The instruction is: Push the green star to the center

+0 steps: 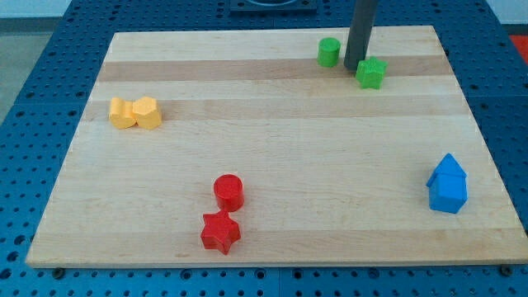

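Observation:
The green star [371, 73] lies near the view's top right on the wooden board [272, 148]. My tip [353, 67] stands just left of the star, touching or almost touching it. A green cylinder [329, 51] stands just left of the rod, slightly higher in the view. The rod comes down from the view's top edge between the two green blocks.
Two yellow blocks [135, 113] sit side by side at the view's left. A red cylinder [228, 191] and a red star [220, 233] lie at the view's bottom centre. Two blue blocks [448, 184] sit together at the view's right.

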You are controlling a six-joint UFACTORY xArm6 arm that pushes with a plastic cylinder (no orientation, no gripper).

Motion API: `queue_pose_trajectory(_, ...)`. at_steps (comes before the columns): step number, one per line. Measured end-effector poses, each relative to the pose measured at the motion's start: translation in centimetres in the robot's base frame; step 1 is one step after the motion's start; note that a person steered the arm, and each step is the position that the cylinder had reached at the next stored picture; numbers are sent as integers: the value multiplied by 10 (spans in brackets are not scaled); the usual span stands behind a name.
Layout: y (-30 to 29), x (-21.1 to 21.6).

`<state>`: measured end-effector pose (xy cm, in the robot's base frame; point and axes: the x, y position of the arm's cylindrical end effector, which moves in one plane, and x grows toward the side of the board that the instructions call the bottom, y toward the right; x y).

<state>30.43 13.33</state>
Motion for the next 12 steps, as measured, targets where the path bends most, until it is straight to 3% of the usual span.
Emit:
queue_pose_trajectory(2,28,-46)
queue_pose_trajectory(3,153,-8)
queue_pose_trajectory(4,125,46)
queue_pose_trajectory(5,67,58)
queue_pose_trajectory(6,120,16)
queue_pose_trajectory(7,26,4)
queue_pose_trajectory(8,0,72)
queue_pose_trajectory(12,14,70)
